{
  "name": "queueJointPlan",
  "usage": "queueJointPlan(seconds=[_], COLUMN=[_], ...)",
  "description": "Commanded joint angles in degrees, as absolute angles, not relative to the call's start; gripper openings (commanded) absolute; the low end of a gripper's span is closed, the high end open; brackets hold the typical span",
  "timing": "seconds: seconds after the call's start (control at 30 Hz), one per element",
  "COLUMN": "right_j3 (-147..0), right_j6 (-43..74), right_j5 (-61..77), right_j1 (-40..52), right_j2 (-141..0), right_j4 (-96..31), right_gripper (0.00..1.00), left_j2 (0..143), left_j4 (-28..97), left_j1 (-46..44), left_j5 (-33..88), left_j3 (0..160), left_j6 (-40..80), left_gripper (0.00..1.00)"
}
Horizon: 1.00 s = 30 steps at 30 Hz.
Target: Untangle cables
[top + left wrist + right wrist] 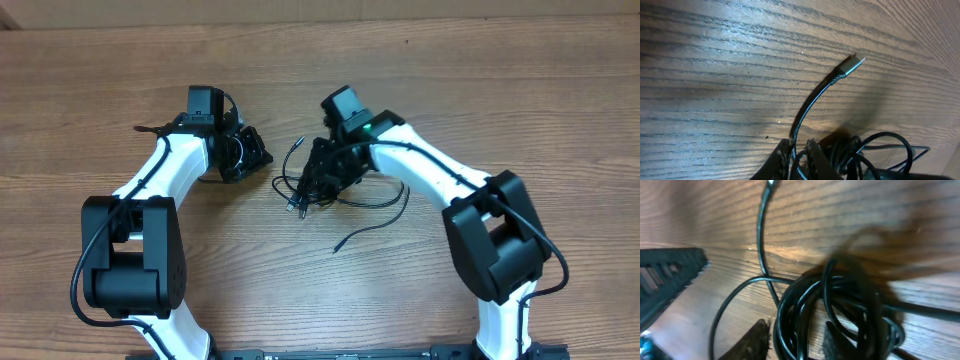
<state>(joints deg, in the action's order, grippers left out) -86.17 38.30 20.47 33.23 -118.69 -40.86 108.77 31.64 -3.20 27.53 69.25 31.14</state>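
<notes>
Black thin cables (850, 305) lie bunched in loose loops near the middle of the pale wood-grain tabletop (500, 90), with one free tail (368, 231) trailing toward the robot's side. Over the coil sits the right hand (797, 332) — its dark fingers stand part-way apart with several strands between them, though I cannot tell whether they pinch those strands. Off to the left of the bundle, the left hand (799, 150) has its fingers drawn almost together on nothing, beside a single black cord (807, 107) — that cord arcs away across the wood and ends in a small silver-tipped plug (852, 64).
</notes>
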Motion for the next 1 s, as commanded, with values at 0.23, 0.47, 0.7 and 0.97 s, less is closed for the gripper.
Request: queueJointPlan(seconds=[0.23, 0.47, 0.7, 0.97], right_j3=[-85.47, -91.55, -93.82, -93.82], right_j6=[43.46, 30.96, 29.08, 26.50], right_j5=[9.47, 28.95, 38.76, 38.68], right_j1=[37.45, 33.87, 30.74, 30.30], right_j2=[-119.77, -119.37, -119.37, -119.37], right_j4=[-40.75, -40.36, -37.69, -34.92], right_gripper=[0.04, 0.04, 0.04, 0.04], left_j2=[108.64, 108.64, 108.64, 108.64], left_j4=[31.42, 31.00, 30.65, 30.00], left_j1=[-3.40, -3.29, -1.72, -0.45], left_j5=[26.76, 27.05, 34.81, 41.63], left_j3=[69.89, 69.89, 69.91, 69.89], left_j6=[31.77, 31.77, 30.89, 26.94], left_gripper=[0.17, 0.19, 0.31, 0.52])
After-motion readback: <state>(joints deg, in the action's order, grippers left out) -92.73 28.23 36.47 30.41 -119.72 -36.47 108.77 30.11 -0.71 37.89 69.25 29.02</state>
